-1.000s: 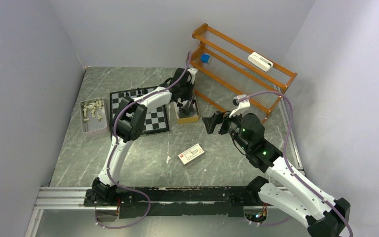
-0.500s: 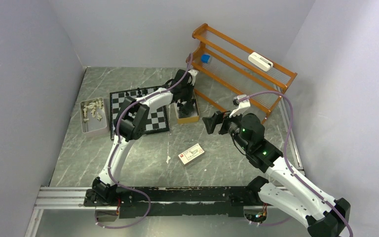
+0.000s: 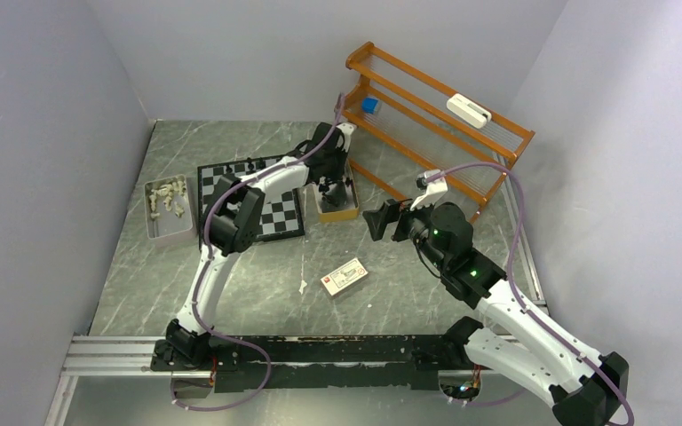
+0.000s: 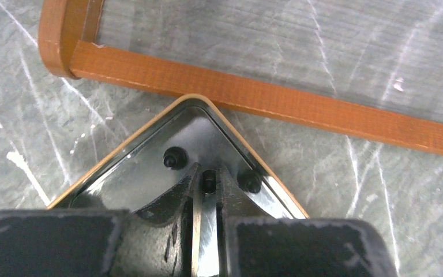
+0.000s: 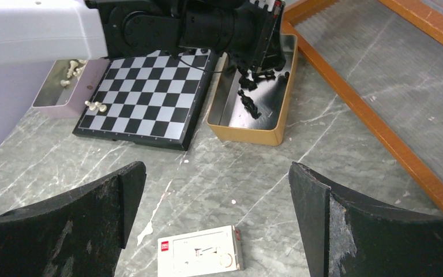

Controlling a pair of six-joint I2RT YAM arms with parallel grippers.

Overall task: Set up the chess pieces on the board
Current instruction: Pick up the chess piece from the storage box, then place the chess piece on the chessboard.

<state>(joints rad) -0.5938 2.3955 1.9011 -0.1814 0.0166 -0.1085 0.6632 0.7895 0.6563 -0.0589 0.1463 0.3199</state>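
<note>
Board (image 5: 144,92): one, upper left of right wrist view; two pale pieces (image 5: 95,106) at its left edge.
Tins: two, grey tin (image 3: 170,232) left of it, tan tin (image 5: 248,135) right.
Black pieces (image 4: 173,157): three show in left wrist view, inside tan tin.
Left hand (image 4: 207,176): nearly closed, pinching one black piece (image 4: 207,182).
Right hand (image 5: 216,173): wide open, empty.
</note>
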